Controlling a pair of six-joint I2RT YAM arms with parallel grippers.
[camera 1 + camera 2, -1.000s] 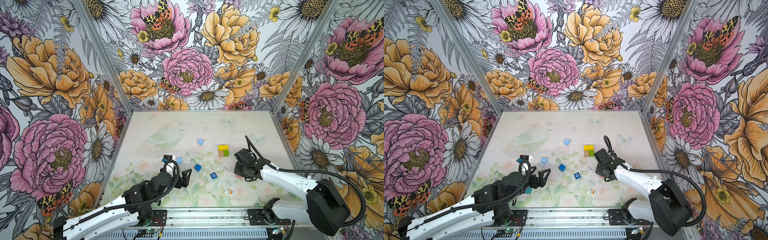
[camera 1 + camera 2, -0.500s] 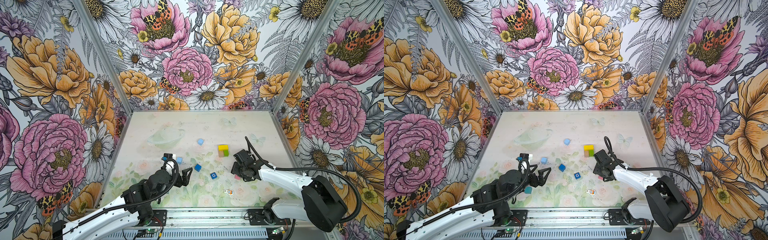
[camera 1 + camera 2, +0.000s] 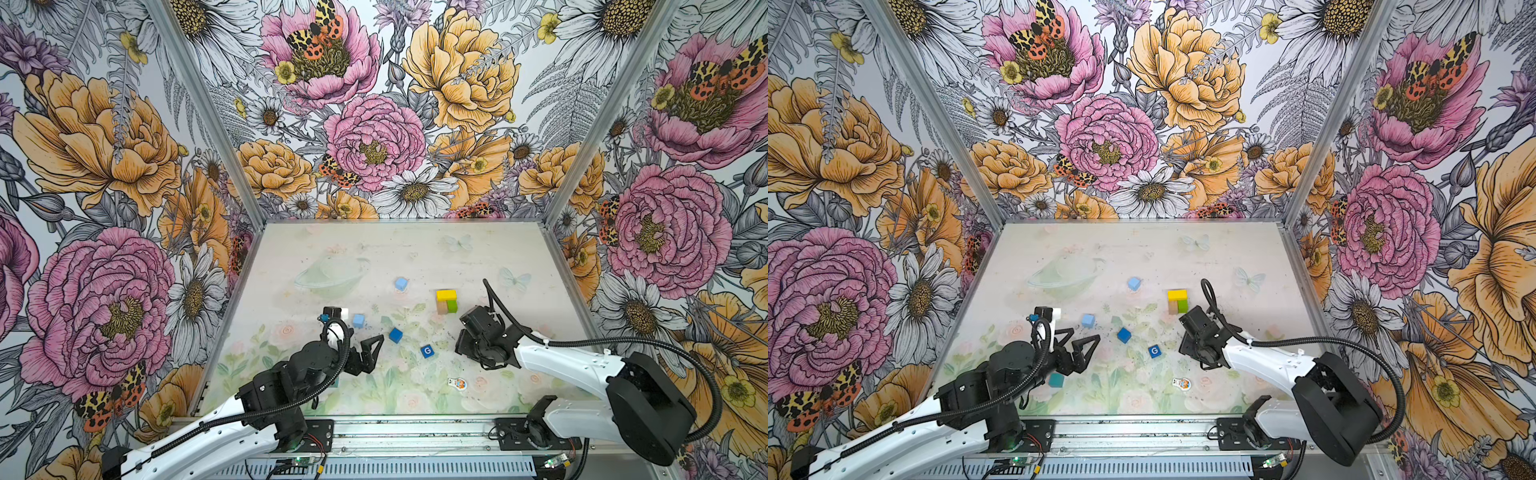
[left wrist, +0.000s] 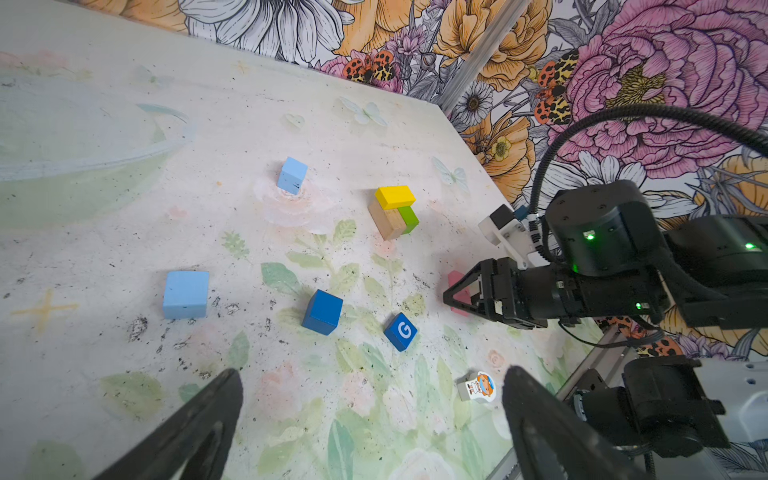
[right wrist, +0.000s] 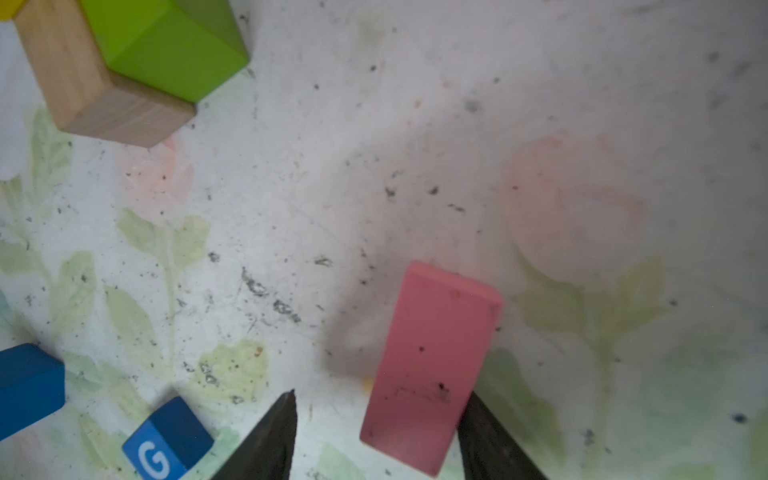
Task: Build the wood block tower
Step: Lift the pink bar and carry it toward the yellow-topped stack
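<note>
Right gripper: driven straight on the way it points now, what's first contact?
Most likely the pink block, lying flat on the table between the open right gripper's fingertips, close to one of them. The tips could straddle it and reach the table instead; depth is unclear.

Seemingly scuffed table (image 3: 478, 257), scattered wood blocks (image 3: 395, 335)

five cubes (image 3: 401, 284) (image 3: 358, 320) (image 3: 395, 335) (image 3: 427, 351) (image 3: 1056, 380), four oblongs (image 3: 446, 295) (image 3: 452, 306) (image 3: 441, 307) (image 5: 432, 365), one figure piece (image 3: 457, 383)

Left arm (image 3: 208, 446) and right arm (image 3: 561, 365): white link shells, black cylindrical joints, ribbed black cable hoses (image 3: 615, 341); left claw (image 4: 372, 371) with black triangular fingers (image 4: 199, 428).
</note>
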